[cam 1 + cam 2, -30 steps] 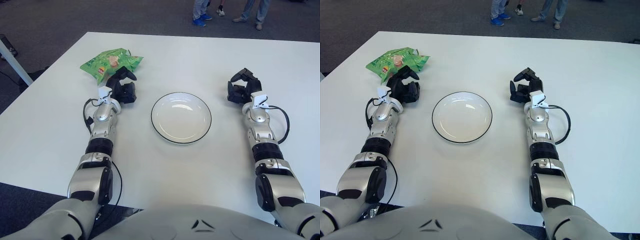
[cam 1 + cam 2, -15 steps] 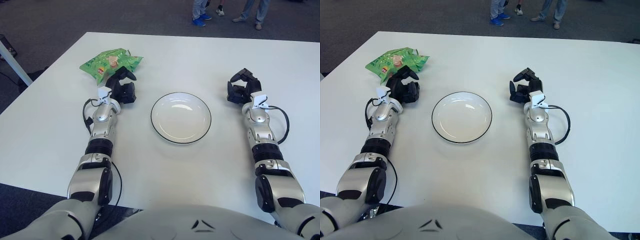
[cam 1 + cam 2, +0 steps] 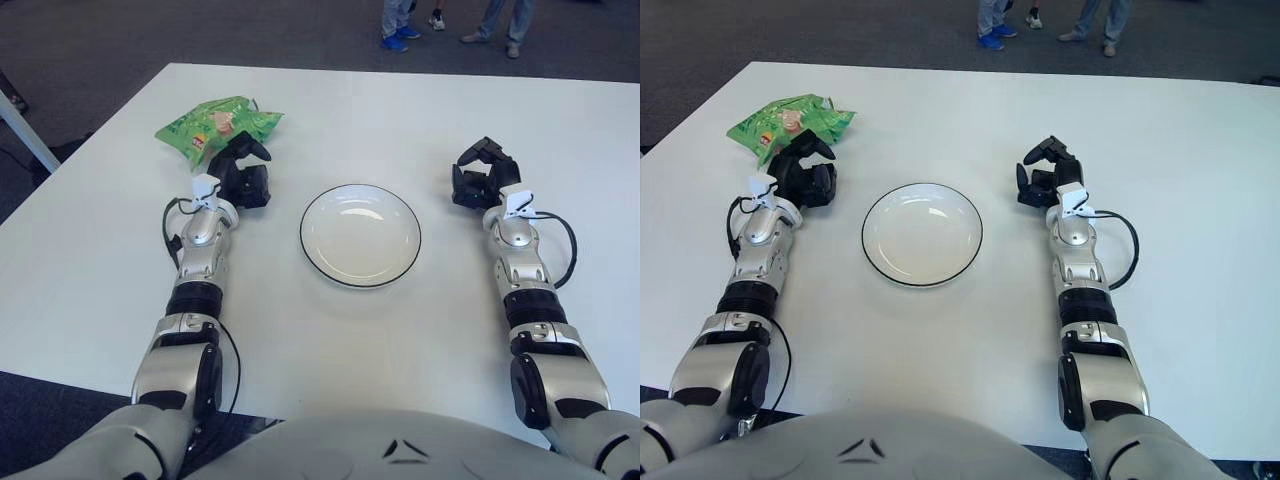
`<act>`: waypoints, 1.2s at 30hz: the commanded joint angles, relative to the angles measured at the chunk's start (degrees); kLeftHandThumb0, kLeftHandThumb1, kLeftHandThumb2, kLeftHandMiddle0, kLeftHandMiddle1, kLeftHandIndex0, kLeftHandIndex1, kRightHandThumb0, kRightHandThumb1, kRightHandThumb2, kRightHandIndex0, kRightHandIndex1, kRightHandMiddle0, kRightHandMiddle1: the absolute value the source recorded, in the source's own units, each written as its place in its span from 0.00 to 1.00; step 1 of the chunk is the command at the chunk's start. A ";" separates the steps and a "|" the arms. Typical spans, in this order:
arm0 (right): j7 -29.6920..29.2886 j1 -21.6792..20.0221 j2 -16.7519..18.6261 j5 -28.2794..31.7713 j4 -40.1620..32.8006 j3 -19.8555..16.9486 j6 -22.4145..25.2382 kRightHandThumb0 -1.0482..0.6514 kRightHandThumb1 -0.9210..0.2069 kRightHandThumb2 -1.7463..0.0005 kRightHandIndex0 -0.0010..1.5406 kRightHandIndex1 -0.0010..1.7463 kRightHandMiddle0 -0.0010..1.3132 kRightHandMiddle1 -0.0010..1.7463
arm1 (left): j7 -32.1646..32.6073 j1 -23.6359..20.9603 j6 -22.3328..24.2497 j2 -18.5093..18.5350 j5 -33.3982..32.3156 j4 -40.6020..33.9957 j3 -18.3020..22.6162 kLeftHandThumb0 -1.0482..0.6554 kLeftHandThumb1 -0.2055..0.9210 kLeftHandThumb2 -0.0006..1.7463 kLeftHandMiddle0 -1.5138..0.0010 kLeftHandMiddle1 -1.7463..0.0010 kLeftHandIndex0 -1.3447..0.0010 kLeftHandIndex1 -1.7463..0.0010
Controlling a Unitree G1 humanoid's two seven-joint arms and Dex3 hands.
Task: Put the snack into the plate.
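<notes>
- The snack [image 3: 215, 125] is a green crinkly bag lying flat on the white table [image 3: 330, 330], toward the far left corner, well apart from the plate [image 3: 360, 235].
- We judge the bag to be light, soft and puffed with air, with a slick film that may slide under our fingers. What is inside probably crushes easily, so we want a gentle pinch, not a squeeze.
- The best place to take hold looks like the near edge or the crimped seam on the side toward us, where the film is flat and gives the fingers something to close on.
- Our left hand [image 3: 243, 177] sits just beside the near edge of the bag, between it and the plate's left side. Its fingers are curled loosely and hold nothing; we cannot tell whether a fingertip touches the bag.
- Our right hand [image 3: 480, 175] shows to the right of the plate, fingers curled in the same loose way, holding nothing.
- The plate is white with a dark rim, empty, and sits in the middle between our two arms.
- Nothing lies on the table between bag and plate, so the path across looks free.
- Some people's legs [image 3: 445, 20] show beyond the far edge of the table, well away from our reach.
</notes>
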 commanded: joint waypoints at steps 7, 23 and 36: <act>0.16 3.86 1.70 -0.46 1.15 1.13 4.31 0.36 0.42 0.33 0.84 1.00 0.39 1.00 | 7.36 4.70 6.14 6.59 18.83 -21.45 -5.26 0.34 0.48 0.74 0.16 0.00 0.56 0.00; -0.22 3.71 1.94 -0.82 1.06 1.61 4.22 0.35 0.43 0.33 0.84 1.00 0.40 1.00 | 10.50 3.42 11.64 12.97 30.18 -33.79 -6.47 0.33 0.44 0.77 0.16 0.00 0.53 0.00; -0.16 3.55 1.68 -1.18 1.25 2.09 4.67 0.35 0.43 0.33 0.84 1.00 0.40 1.00 | 15.56 -1.16 10.02 16.99 36.80 -29.62 -7.97 0.33 0.47 0.75 0.23 0.00 0.55 0.00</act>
